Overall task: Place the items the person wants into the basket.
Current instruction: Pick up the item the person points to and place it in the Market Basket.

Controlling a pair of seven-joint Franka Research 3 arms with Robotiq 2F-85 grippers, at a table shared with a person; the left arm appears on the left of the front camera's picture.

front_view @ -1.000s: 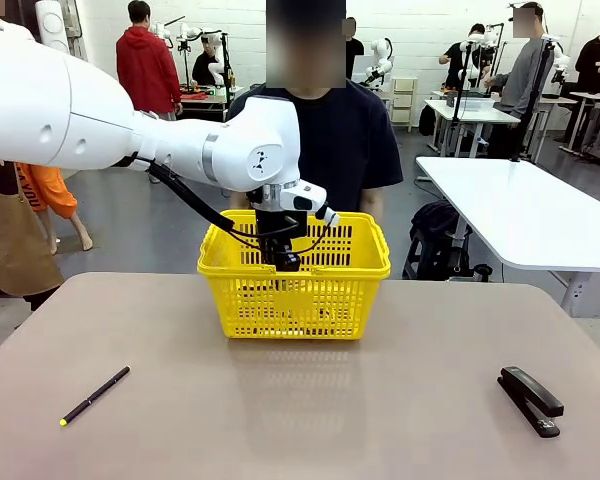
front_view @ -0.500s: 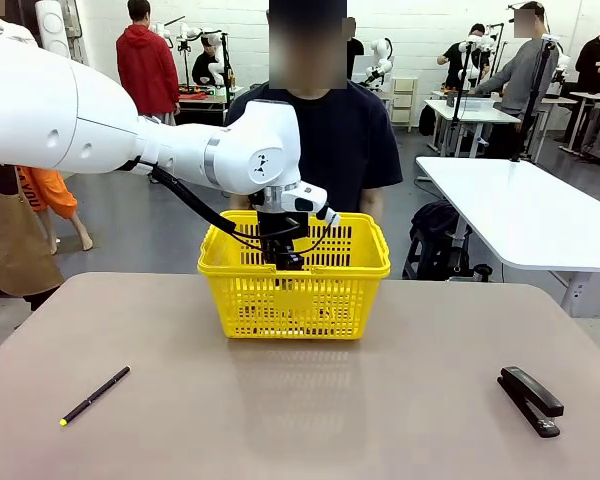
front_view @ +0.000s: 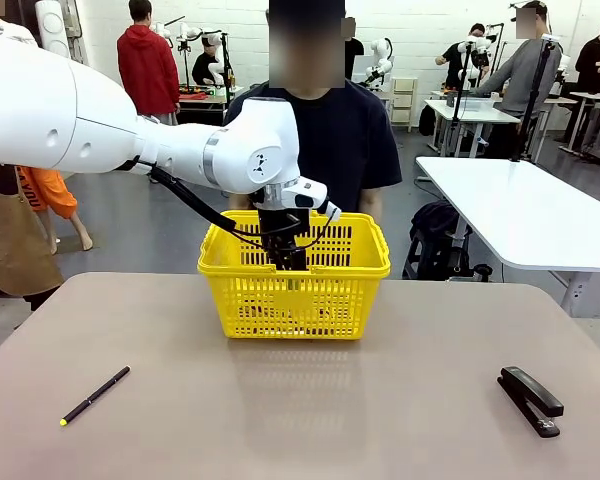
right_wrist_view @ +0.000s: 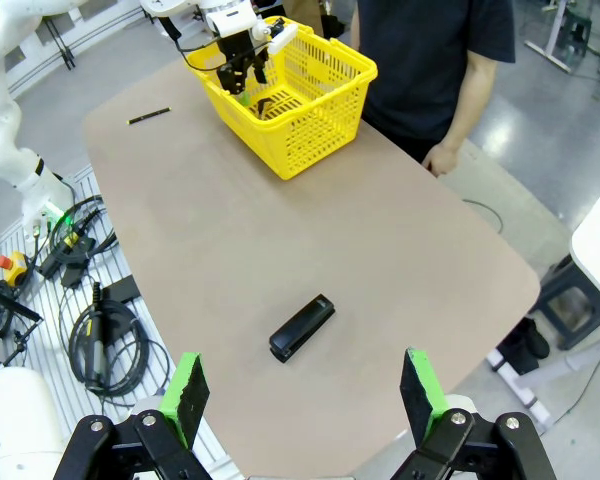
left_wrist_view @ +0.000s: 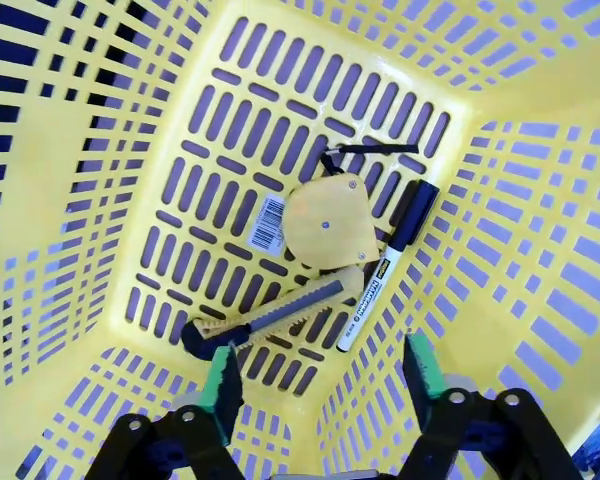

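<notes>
The yellow basket stands at the table's far middle, in front of the person in a dark navy t-shirt. On the basket's floor lie a round yellow tape measure, a white marker with a black cap and a yellow-and-black utility knife. My left gripper hangs inside the basket's top; from its wrist, the left gripper is open above the three items, nothing between its green pads. My right gripper stands open high over the table's near right corner.
A thin black pen with a yellow tip lies near the table's front left. A black stapler lies at the front right, below my right gripper. The left arm stretches over the table's left half. A white table stands beyond on the right.
The left gripper has risen slightly within the basket's top. Basket, pen and stapler have stayed where they were.
</notes>
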